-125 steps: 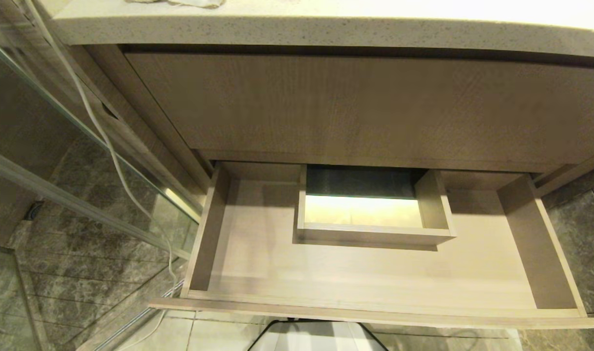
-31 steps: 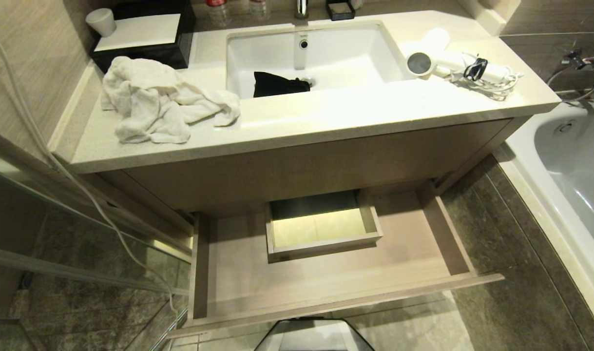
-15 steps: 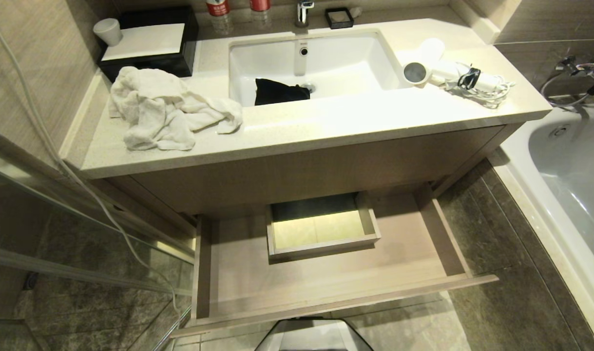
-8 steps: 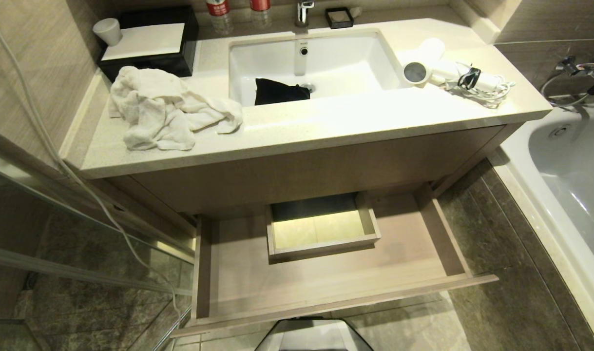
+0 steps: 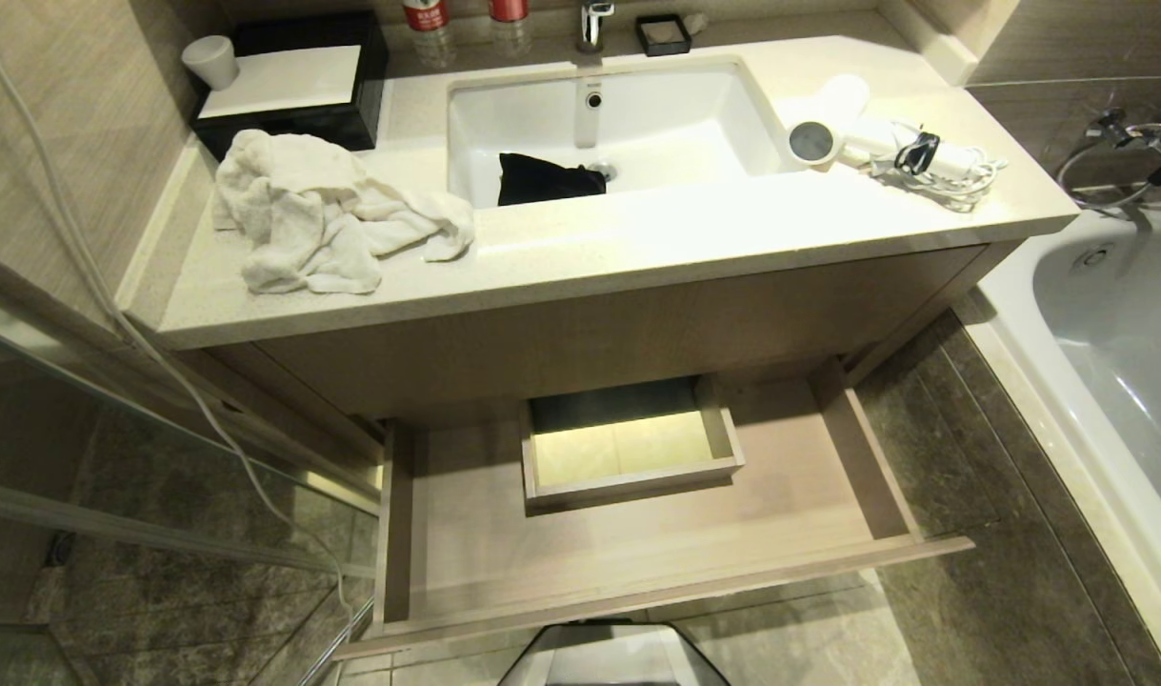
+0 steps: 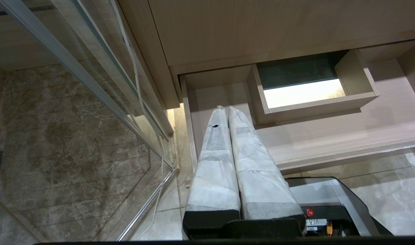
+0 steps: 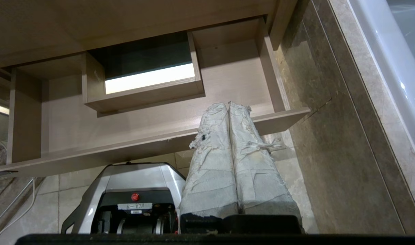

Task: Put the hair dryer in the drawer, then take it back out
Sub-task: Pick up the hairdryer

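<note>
1. Head view: hair dryer lies on the countertop, right of the sink, grey end toward the basin, cord bundled beside it.
2. Drawer stands pulled out below the counter, nothing on its floor; boxed cutout at mid-back.
3. White towel heaped on the counter's left part.
4. Left gripper hangs low before the drawer's left end, fingers pressed together, empty.
5. Right gripper likewise low near the drawer's right front corner, fingers together, empty.
</note>
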